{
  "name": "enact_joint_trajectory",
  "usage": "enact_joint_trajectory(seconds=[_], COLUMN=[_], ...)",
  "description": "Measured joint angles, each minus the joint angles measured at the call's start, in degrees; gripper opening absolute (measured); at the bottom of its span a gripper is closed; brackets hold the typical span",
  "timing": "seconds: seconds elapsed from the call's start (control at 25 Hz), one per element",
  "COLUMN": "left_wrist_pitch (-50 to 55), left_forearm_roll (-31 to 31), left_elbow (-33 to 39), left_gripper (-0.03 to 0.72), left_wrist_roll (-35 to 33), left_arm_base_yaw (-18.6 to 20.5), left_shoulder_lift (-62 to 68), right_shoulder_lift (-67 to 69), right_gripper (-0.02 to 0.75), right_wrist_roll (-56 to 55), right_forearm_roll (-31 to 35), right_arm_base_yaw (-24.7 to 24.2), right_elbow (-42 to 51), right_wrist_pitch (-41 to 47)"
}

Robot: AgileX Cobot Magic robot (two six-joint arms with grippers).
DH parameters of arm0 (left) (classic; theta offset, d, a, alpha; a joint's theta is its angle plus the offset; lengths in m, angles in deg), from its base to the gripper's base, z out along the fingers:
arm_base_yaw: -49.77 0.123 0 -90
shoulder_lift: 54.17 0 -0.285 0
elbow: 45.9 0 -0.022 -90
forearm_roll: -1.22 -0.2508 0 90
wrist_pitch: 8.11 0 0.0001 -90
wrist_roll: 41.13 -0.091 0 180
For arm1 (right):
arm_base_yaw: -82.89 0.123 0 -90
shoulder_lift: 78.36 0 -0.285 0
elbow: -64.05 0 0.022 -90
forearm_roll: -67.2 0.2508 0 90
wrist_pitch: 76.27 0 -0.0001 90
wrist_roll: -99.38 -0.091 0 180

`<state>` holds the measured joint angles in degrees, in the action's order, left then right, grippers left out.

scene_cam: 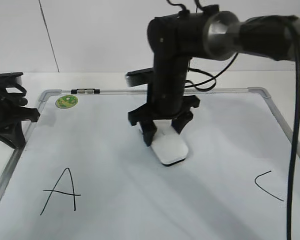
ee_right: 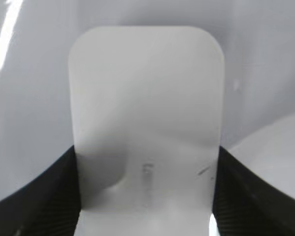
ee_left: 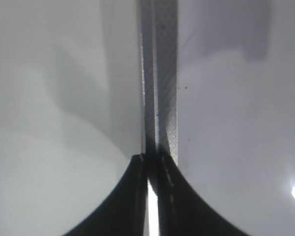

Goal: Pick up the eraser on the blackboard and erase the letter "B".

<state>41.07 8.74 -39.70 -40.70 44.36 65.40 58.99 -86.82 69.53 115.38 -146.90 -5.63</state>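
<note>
The white eraser (scene_cam: 171, 150) lies flat on the blackboard (scene_cam: 115, 215) near its middle. My right gripper (scene_cam: 165, 132) stands over it, shut on its far end. In the right wrist view the eraser (ee_right: 145, 88) fills the gap between the right gripper's (ee_right: 146, 167) two black fingers, which press on its sides. The letter "B" does not show anywhere; the eraser and arm cover the board's middle. My left gripper (scene_cam: 22, 115) is shut and empty over the board's left frame. In the left wrist view its jaws (ee_left: 152, 169) close above the grey frame rail (ee_left: 162, 73).
A black "A" (scene_cam: 62, 192) is at the board's front left and a black "C" (scene_cam: 267, 186) at the front right. A round green sticker (scene_cam: 66, 101) and small clips (scene_cam: 85, 91) sit at the back left. A black cable (scene_cam: 292, 150) hangs at the right.
</note>
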Motion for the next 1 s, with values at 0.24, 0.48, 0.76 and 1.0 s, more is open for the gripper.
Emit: enact_joint_trajectory(seconds=[0.24,0.48,0.76,1.0], left_wrist_pitch=[0.00,0.00,0.61,0.82], left_forearm_roll=[0.00,0.00,-0.24,-0.24], left_elbow=[0.00,0.00,-0.02,-0.02], left_gripper=[0.018,0.018,0.018,0.018], left_wrist_roll=[0.00,0.00,0.00,0.10], left_arm_base_yaw=[0.00,0.00,0.00,0.00], left_shoulder_lift=[0.00,0.00,0.00,0.00], right_shoulder_lift=[0.00,0.00,0.00,0.58], right_gripper=[0.537,0.537,0.536,0.536], right_wrist_roll=[-1.01,-1.22,-1.11,-0.32], right_forearm_roll=[-3.59,-3.67,-5.67,-2.34], right_arm_base_yaw=[-10.27,-12.55,-6.41,5.94], right_elbow=[-0.17,-0.17,-0.17,-1.42], right_wrist_pitch=[-0.11,-0.11,-0.32,-0.32])
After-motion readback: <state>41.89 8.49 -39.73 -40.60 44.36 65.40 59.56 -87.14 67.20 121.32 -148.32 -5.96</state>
